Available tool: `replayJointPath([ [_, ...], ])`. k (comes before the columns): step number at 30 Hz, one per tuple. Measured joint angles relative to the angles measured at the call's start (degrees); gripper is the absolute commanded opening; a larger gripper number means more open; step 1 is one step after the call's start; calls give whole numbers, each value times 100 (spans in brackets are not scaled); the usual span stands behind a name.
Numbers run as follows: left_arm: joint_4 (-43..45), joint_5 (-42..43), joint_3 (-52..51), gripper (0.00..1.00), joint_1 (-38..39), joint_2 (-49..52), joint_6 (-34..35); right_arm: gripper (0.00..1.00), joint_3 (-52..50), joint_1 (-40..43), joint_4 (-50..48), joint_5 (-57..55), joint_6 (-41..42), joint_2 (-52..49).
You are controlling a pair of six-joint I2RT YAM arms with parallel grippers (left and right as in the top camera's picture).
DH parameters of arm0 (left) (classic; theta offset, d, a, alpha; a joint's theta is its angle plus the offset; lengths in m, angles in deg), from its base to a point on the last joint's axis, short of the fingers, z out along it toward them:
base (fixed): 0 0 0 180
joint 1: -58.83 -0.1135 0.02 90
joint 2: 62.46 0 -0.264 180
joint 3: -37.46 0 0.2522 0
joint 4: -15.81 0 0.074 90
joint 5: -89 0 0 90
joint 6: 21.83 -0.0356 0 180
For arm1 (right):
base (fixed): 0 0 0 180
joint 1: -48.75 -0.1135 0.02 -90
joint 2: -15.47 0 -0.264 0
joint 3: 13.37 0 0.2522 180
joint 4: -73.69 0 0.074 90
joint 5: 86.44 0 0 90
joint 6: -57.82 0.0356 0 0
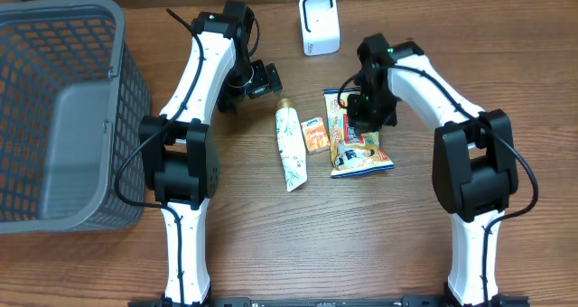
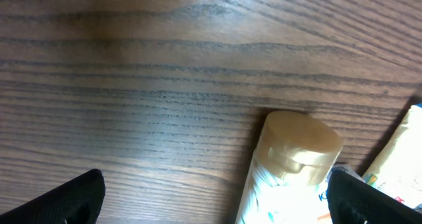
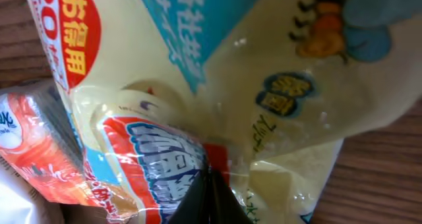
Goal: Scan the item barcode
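overhead: the right pincer sits over the top end of the bag, which lies on the wooden tabletop beside a packet and a tube. the scanner stands near, toward the far edge, and a grey basket fills the left side. the left pincer hovers by the tube's cap end. left wrist: its fingers are spread wide over bare wood grain, holding nothing. right wrist: the fingertips are pressed together, pinching the bag's film at a crease. to do this well, i judge, lift slowly so the thin film does not slip, then turn the barcode, not visible here, toward the scanner.
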Motion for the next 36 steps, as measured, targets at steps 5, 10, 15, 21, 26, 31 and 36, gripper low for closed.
replayJointPath([
  [5,2,0,-2,100,0,0,0,7,63,15,538,-411,83,48],
  [10,4,0,-2,100,0,0,0,36,1128,15,1624,-876,94,13],
  [15,0,0,-2,100,0,0,0,100,2238,20,2153,-994,101,22],
  [21,2,0,-2,100,0,0,0,100,2288,203,2000,-1029,81,20],
  [26,2,0,-2,100,0,0,0,100,2288,737,1670,-1027,83,20],
  [31,2,0,-2,100,0,0,0,100,2288,1117,1609,-1029,83,20],
  [36,2,0,-2,100,0,0,0,100,2288,1191,1773,-844,83,20],
])
